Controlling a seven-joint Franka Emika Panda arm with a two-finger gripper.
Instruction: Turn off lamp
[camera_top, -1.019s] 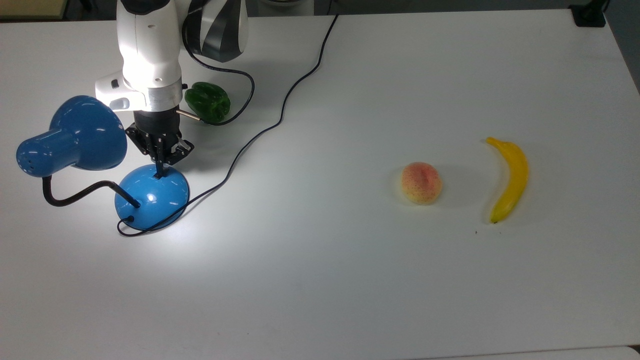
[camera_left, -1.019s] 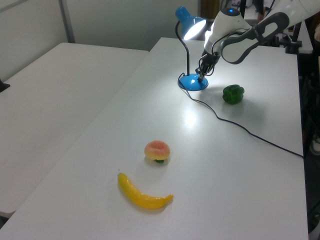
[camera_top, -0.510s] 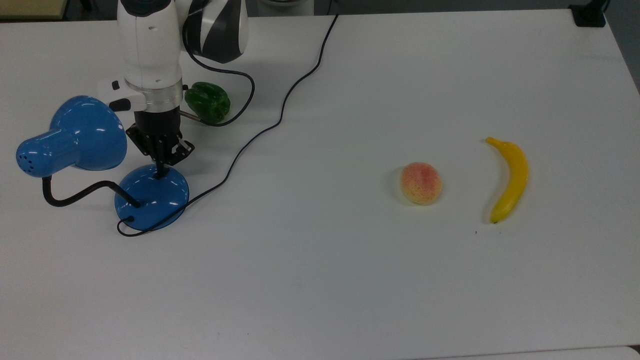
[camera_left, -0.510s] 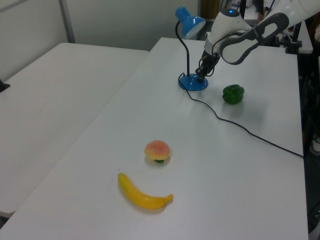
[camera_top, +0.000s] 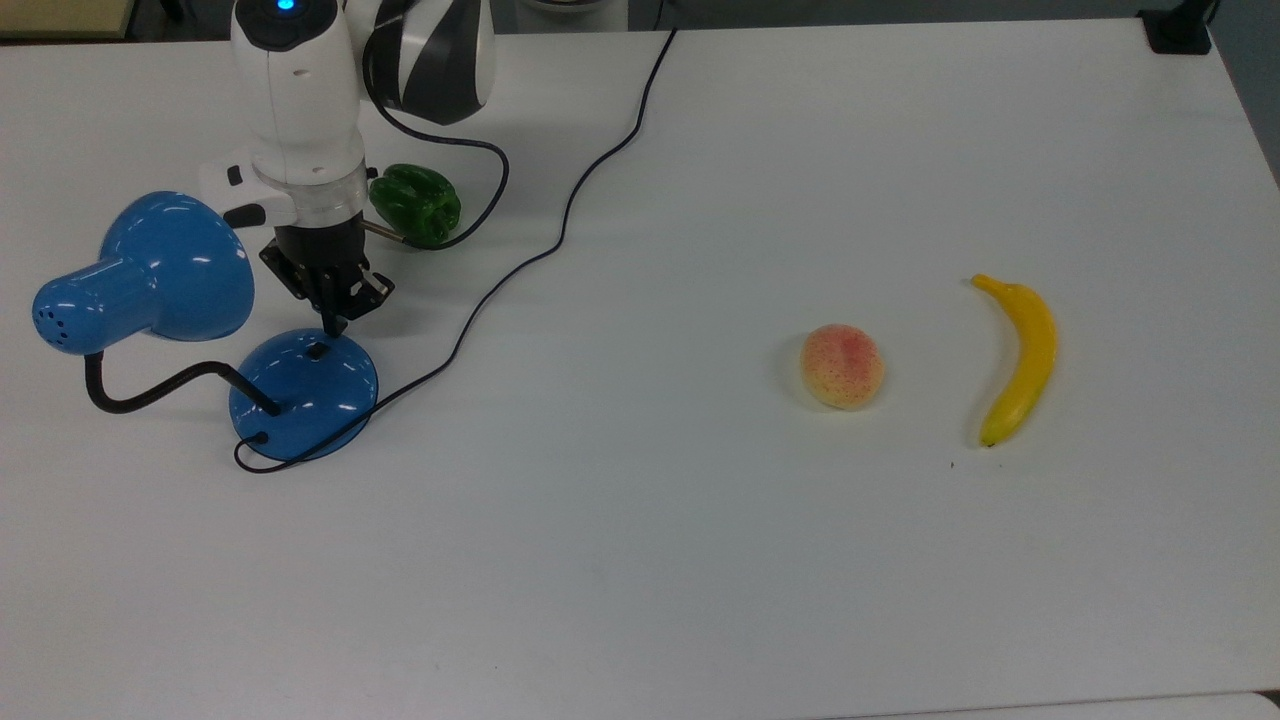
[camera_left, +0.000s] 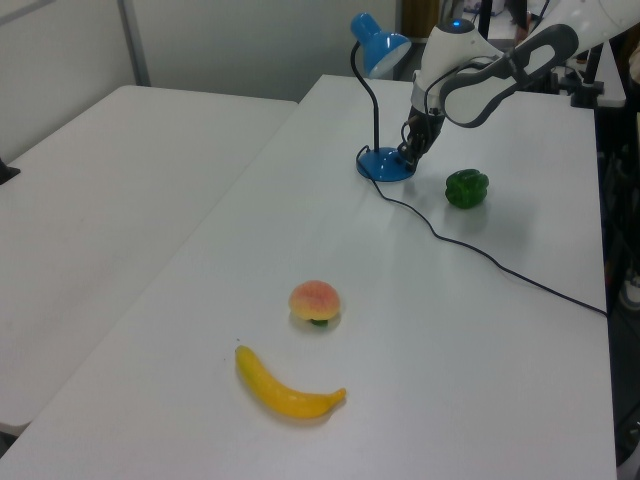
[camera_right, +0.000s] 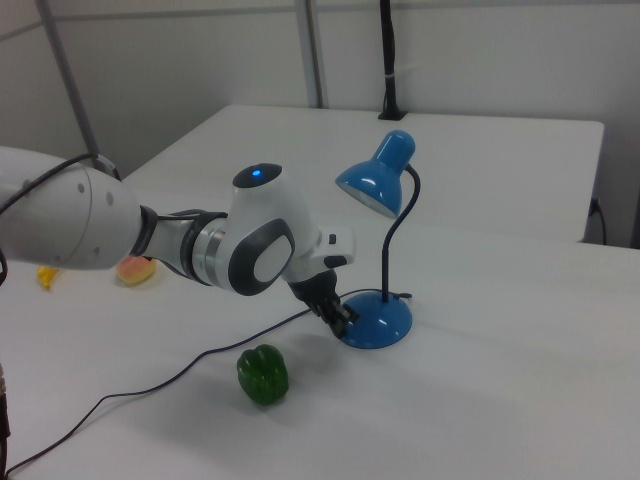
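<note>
Lamp (camera_top: 150, 270) stands at the top view's left end of the white table (camera_top: 700, 550), its shade tilted off toward that edge and its round blue base (camera_top: 303, 395) sitting on the surface with the black cord (camera_top: 560, 230) trailing away to the back of the table. No glow under the shade and no bright pool on the table in any view, so you can log the lamp as dark: the switching step looks done. The small black switch (camera_top: 318, 350) is plainly exposed on the dome. The gripper (camera_top: 335, 322) hangs just above the base's rim, apart from it, tip pointing down, with its two fingers pinched together into one narrow point and nothing held between them. Judgement: you are in the retreat phase. Next move calls for a clean straight lift away from the dome, keeping clear of the gooseneck (camera_top: 150, 390) and of the green pepper (camera_top: 415, 205) lying just right of the wrist. The peach (camera_top: 842, 366) and banana (camera_top: 1020, 355) are well apart and need no attention.
</note>
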